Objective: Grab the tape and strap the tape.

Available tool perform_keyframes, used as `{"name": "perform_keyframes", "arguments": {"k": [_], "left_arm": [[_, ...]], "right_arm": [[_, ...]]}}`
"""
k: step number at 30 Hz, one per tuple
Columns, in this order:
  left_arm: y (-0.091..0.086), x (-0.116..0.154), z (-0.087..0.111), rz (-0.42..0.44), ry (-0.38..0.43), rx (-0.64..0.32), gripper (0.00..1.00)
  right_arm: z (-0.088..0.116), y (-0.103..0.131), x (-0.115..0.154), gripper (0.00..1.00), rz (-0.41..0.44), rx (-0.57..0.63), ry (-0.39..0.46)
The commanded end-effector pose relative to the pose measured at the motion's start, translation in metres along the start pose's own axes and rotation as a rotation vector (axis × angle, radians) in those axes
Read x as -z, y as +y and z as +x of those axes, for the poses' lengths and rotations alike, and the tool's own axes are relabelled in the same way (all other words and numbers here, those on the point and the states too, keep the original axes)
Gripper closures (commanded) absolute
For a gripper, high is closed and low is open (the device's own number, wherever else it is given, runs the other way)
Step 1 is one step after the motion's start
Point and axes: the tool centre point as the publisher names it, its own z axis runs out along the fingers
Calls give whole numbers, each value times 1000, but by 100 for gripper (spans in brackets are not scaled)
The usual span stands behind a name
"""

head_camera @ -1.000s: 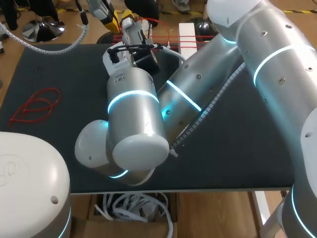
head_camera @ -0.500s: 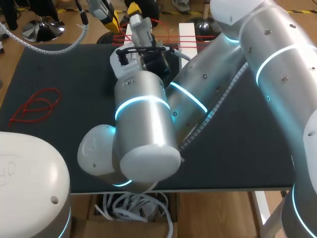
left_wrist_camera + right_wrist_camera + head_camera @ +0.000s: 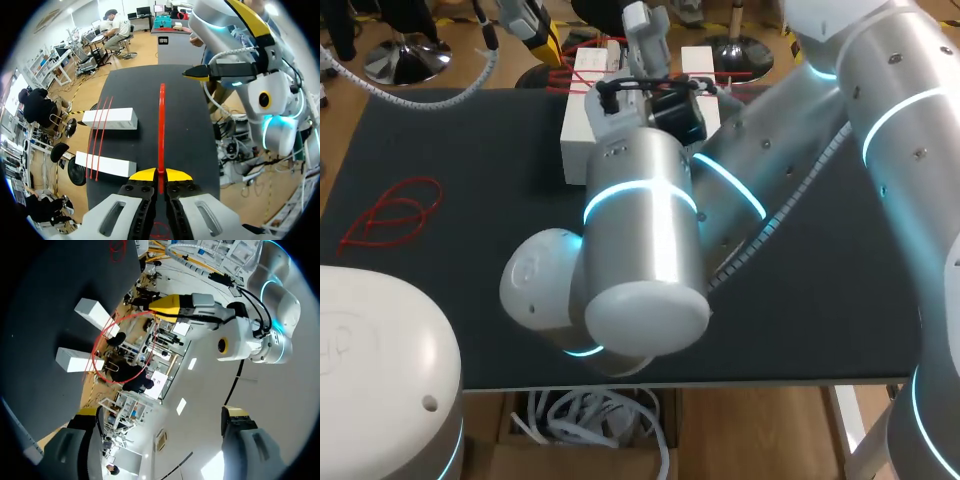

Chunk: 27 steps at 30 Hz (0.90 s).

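Two boxes side by side at table (image 3: 440, 150) far edge, one box (image 3: 574, 150) left of other box (image 3: 698, 62), gap between. Tape strands (image 3: 96, 137) lay across both. Tape coil (image 3: 390, 212) on table's left part, well apart from boxes. Right arm (image 3: 650, 220) over table middle, partly covering boxes.

I'm running this from what reads as a robotics lab: my silver left arm (image 3: 380, 370) and right arm (image 3: 640, 230), cyan rings glowing, over a black-matted tabletop (image 3: 450, 170), white blocks (image 3: 576, 140) at twelve o'clock, red tape loop (image 3: 390, 212) at nine.

The right arm (image 3: 650, 230) hides much of both white boxes (image 3: 578, 150) — and the red tape (image 3: 560, 82) strung across them.
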Motion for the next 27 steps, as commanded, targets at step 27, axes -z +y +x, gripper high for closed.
{"name": "perform_keyframes", "arguments": {"k": [27], "left_arm": [[244, -65, -6, -81, 48, 667, 100]], "right_arm": [[-2, -8, -3, 0, 7, 44, 1]]}}
